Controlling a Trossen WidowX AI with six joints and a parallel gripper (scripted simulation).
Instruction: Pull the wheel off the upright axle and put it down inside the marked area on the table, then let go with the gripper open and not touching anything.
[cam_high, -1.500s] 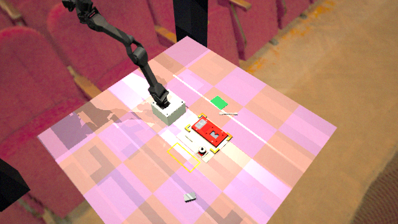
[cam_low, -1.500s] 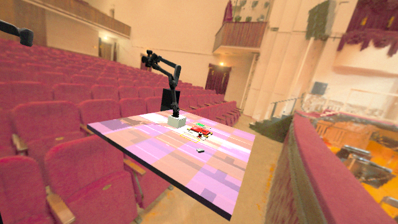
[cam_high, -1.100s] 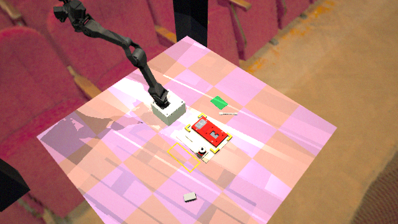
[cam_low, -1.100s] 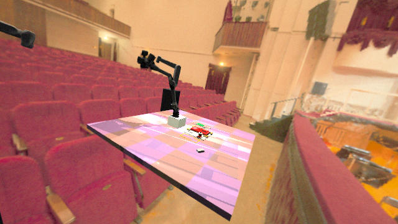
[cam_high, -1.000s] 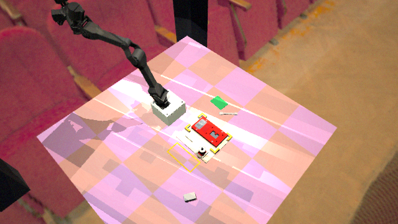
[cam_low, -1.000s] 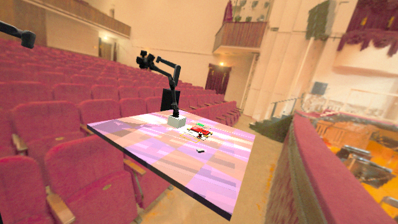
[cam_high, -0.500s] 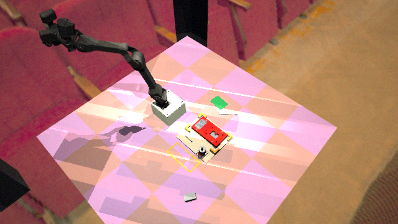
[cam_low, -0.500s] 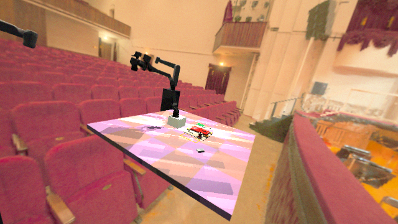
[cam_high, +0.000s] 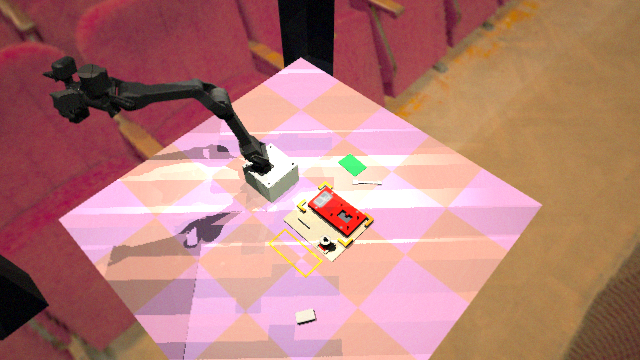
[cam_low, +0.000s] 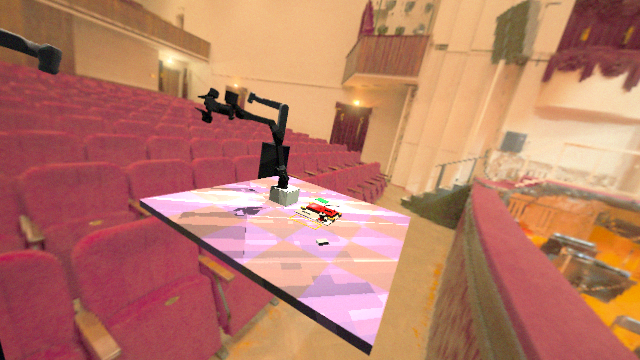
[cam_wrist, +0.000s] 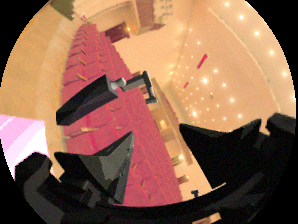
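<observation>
A small black-and-white round part (cam_high: 325, 241), apparently the wheel on its upright axle, stands near the front corner of the beige board (cam_high: 311, 232). It is too small to make out in the exterior view. The marked area is a yellow rectangle outline (cam_high: 288, 260) on the table beside the board; nothing lies inside it. My gripper (cam_high: 49, 85) (cam_low: 198, 102) (cam_wrist: 156, 131) is open and empty. It is raised high, beyond the table's left edge and far from the wheel, pointing away from the board. The wrist view does not show the wheel.
A red plate (cam_high: 332, 209) lies on the board between yellow corner brackets. A green square (cam_high: 352, 165) and a thin white bar (cam_high: 367, 183) lie behind it. A white block (cam_high: 305, 316) (cam_low: 322, 242) lies toward the front. The arm stands on a pale box base (cam_high: 272, 185) (cam_low: 284, 196).
</observation>
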